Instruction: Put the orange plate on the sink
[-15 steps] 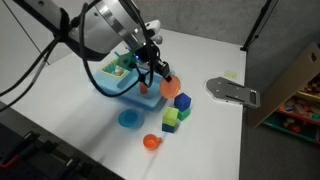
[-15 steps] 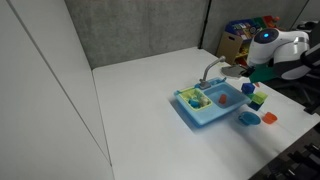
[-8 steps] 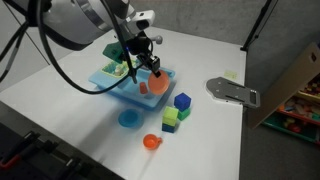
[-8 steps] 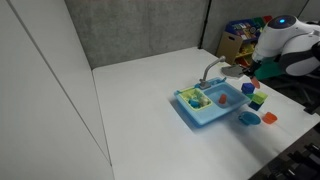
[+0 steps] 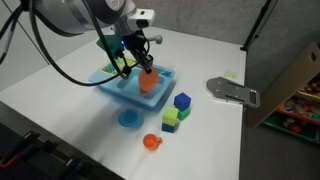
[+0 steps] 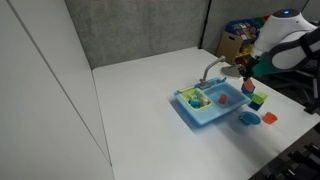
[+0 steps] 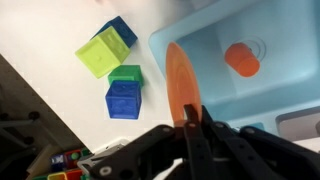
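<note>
The orange plate (image 7: 183, 82) hangs on edge in my gripper (image 7: 190, 118), which is shut on its rim. In an exterior view the plate (image 5: 148, 81) is just above the near corner of the light blue sink (image 5: 118, 92); my gripper (image 5: 142, 66) is right above it. In the wrist view the plate is over the sink's basin edge (image 7: 285, 45), with a small orange piece (image 7: 241, 59) lying in the basin. In an exterior view the sink (image 6: 212, 111) with its grey faucet (image 6: 210, 70) shows, and the gripper (image 6: 247, 72) is at its far end.
Blue, green and yellow-green blocks (image 5: 176, 112) stand beside the sink, also in the wrist view (image 7: 118, 70). A blue round plate (image 5: 129, 119) and an orange cup (image 5: 151, 142) lie nearer the table front. A grey flat tool (image 5: 232, 91) lies to the right.
My gripper has carried the orange plate from beside the blocks leftward and a little higher, so it now hangs over the sink's corner.
</note>
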`<state>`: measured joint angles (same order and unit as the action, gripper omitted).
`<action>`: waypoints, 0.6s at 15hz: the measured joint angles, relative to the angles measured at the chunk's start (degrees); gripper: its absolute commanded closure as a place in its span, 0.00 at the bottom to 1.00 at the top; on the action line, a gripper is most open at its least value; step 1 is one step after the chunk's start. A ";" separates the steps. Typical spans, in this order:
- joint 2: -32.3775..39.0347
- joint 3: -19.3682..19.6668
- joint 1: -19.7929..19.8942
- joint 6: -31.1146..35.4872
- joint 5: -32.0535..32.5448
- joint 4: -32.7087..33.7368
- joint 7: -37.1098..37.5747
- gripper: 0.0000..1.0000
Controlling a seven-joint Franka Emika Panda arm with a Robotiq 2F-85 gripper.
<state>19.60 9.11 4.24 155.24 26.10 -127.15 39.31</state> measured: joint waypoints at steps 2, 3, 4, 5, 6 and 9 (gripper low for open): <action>0.00 -0.65 -0.38 0.02 -6.66 0.19 -4.81 0.97; 0.01 -1.14 -0.43 0.02 -9.98 0.32 -7.33 0.97; 0.03 -1.70 -0.43 0.00 -13.34 0.44 -9.89 0.97; 0.03 -2.25 -0.43 -0.07 -16.63 0.57 -12.44 0.97; 0.04 -2.82 -0.41 -0.19 -19.78 0.74 -14.89 0.97; 0.04 -4.93 0.15 -1.52 -28.49 1.62 -21.59 0.97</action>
<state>19.64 4.17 4.38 153.72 -2.39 -125.54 17.72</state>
